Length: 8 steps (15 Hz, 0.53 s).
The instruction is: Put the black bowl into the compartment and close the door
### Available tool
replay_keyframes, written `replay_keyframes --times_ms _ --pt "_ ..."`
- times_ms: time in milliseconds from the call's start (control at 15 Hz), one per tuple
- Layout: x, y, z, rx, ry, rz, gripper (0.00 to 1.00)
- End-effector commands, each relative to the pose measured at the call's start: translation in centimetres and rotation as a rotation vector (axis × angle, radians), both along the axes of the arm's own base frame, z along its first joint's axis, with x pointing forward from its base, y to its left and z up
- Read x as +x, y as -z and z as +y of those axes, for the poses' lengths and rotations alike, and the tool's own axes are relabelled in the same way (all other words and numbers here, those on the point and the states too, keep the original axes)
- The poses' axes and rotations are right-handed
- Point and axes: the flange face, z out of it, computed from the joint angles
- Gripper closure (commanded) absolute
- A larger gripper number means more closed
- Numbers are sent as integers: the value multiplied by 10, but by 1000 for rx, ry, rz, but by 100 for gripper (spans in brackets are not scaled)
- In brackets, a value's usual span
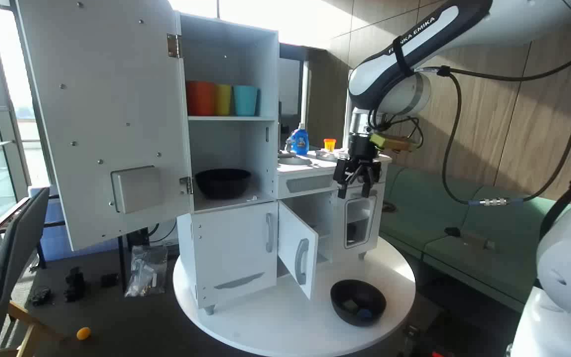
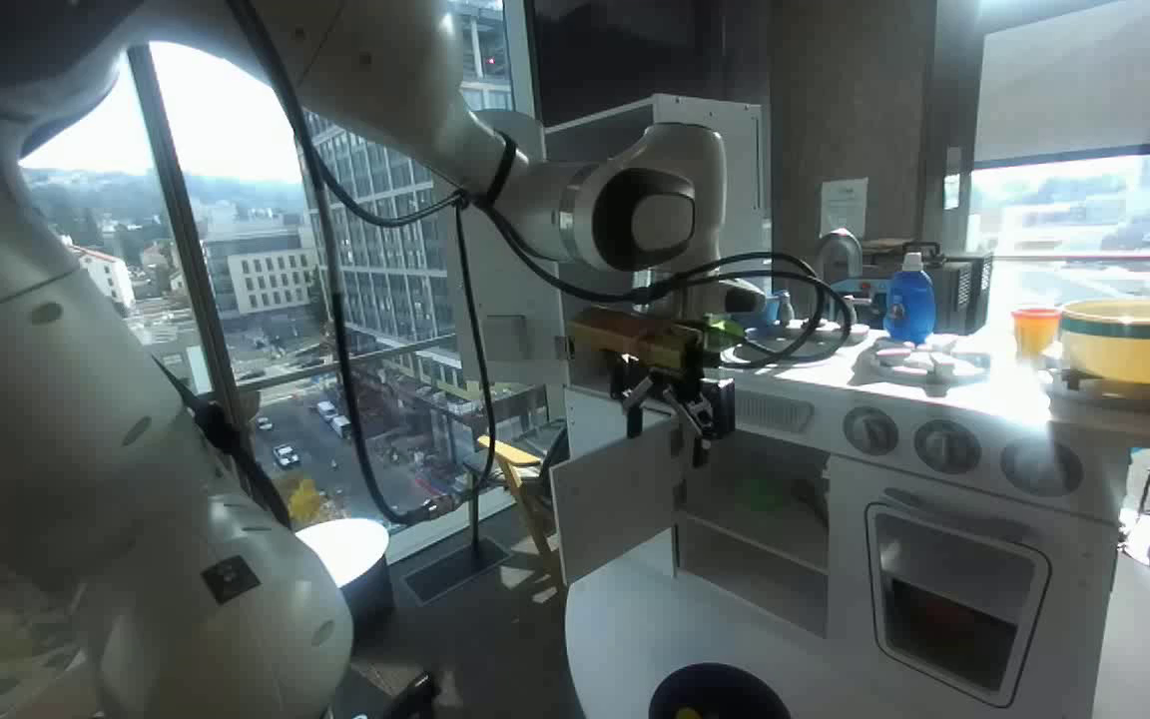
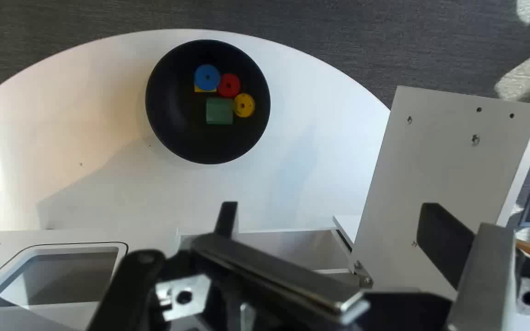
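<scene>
A black bowl (image 1: 222, 183) sits upright on the lower shelf of the tall cabinet's compartment (image 1: 216, 139). The compartment's large white door (image 1: 107, 99) stands wide open. Another black bowl (image 1: 358, 302) stands on the round white table and holds several small coloured toy pieces. It also shows in the wrist view (image 3: 177, 124) and at the bottom edge of an exterior view (image 2: 685, 689). My gripper (image 1: 355, 189) is open and empty in front of the play kitchen, above the small lower door (image 1: 298, 248). The gripper also shows in an exterior view (image 2: 668, 444) and the wrist view (image 3: 334, 227).
The small lower door juts out from the lower cupboard (image 2: 755, 499). Coloured cups (image 1: 245, 100) stand on the upper shelf. A blue bottle (image 2: 910, 303) and an orange cup (image 2: 1035, 330) stand on the counter, and a yellow pot (image 2: 1134, 350) stands on a separate table beyond it. An oven door (image 2: 959, 599) is beside the cupboard.
</scene>
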Motion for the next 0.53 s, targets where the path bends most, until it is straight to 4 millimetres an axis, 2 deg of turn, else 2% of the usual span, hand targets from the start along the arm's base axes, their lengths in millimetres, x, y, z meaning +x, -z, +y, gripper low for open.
replay_keyframes --times_ms 0,333,467 --pt "1 -2 0 -1 0 -3 0" --pt "2 -8 -1 -3 1 -16 0" --pt "6 11 -8 -16 13 -13 0"
